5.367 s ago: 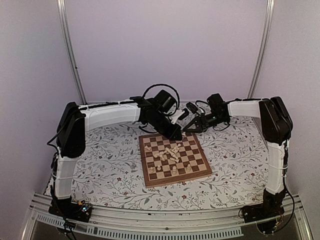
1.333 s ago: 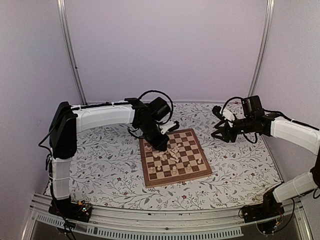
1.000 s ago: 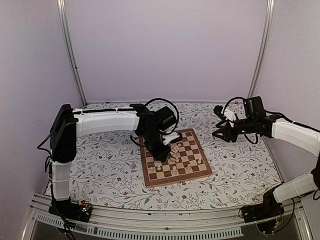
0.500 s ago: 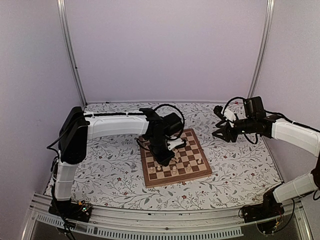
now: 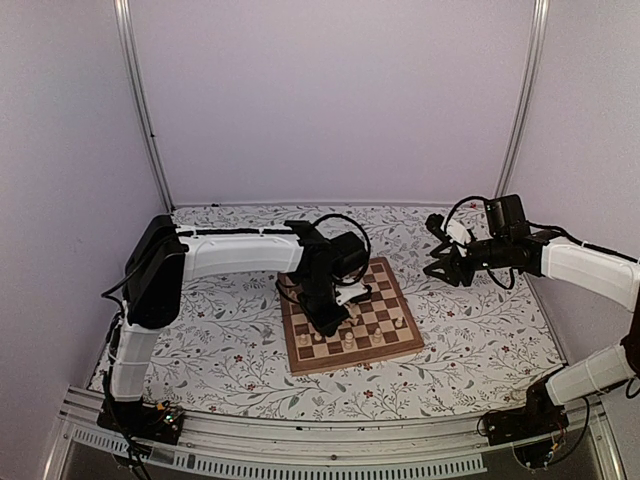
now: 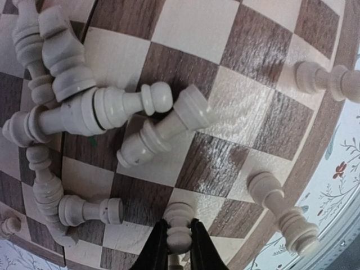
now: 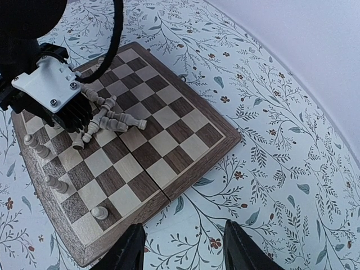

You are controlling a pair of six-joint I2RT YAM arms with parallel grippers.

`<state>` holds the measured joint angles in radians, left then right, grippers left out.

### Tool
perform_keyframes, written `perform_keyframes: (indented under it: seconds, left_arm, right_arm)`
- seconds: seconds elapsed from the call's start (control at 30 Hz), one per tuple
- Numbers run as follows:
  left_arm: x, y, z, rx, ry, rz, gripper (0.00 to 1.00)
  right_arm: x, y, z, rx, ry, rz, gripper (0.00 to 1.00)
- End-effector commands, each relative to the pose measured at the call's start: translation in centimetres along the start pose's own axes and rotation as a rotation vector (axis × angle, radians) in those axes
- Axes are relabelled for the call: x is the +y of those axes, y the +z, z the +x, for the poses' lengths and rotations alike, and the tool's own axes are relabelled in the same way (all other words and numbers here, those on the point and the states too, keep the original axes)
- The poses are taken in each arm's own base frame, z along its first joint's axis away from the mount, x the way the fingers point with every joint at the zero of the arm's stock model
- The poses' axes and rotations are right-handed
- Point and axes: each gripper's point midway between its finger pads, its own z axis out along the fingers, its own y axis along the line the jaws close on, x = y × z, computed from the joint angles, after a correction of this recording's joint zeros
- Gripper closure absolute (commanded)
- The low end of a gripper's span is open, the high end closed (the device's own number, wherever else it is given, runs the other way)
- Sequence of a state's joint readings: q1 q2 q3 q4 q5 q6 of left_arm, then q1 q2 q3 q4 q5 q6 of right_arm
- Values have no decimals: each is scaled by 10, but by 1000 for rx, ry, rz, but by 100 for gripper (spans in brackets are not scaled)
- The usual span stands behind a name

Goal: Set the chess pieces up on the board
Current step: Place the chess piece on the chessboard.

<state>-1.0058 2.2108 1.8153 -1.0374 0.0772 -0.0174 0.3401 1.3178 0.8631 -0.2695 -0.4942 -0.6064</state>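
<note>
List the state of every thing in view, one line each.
left two-finger black gripper: shut on one small cream turned chess piece.
right two-finger black gripper: open, empty, over the floral tablecloth.
square dark-and-tan wooden chessboard: lying flat on the tablecloth.
heap of cream chess pieces: toppled, lying across each other mid-board.
cream pieces along the board's edge: standing upright, apart.

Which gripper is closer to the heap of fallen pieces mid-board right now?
Left. The left gripper sits over the board right beside the heap, fingers pinching one piece; the right gripper hangs off the board, over the tablecloth.
</note>
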Motion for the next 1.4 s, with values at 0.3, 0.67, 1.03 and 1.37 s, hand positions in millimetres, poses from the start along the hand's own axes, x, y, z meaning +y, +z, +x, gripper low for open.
perform_keyframes:
  seconds: [0.3,0.67,1.03,1.37]
  left_arm:
    - [-17,6,6,40,40,28,86]
    - [-18,6,4,37,44,28,76]
    - [-10,-55,-23,-123,50,-43,68]
    - [38,-131,-59,-355,36,-233,66]
  right_arm:
    - [5,3,3,3,-2,-26,48]
    - [6,3,2,2,-1,-30,48]
    - [9,2,-1,-10,5,-53,48]
    - [40,29,-26,42,-42,-169,49]
